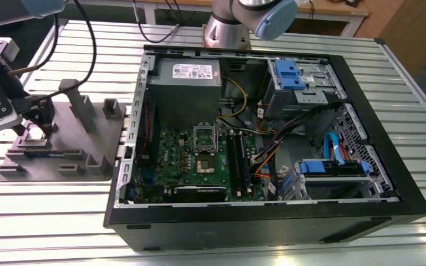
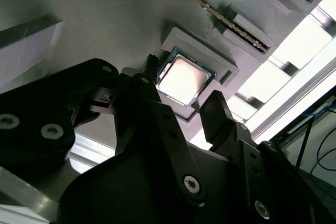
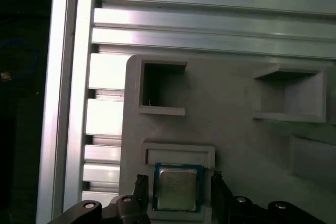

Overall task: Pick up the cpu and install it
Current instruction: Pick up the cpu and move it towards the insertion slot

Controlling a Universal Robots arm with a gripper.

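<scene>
Slatted aluminium table (image 1: 287,33) runs under everything. At the exterior view's left, a grey moulded tray (image 1: 80,144) lies on it, and the gripper (image 1: 31,132) hangs low over the tray's left part. In both wrist views its fingers are spread, one on each side of the cpu (image 2: 184,80) (image 3: 177,188), which sits flat in a square recess of the tray, shiny top up. Further right an open computer case (image 1: 272,221) lies with its green motherboard (image 1: 198,166) exposed.

On the bench (image 1: 420,83), toward the exterior view's left, a tray (image 1: 69,141); in its pocket the cpu (image 2: 184,80), flanked by the spread fingers (image 2: 216,113). Beside the tray, toward the exterior view's right, a computer case (image 1: 257,227).
</scene>
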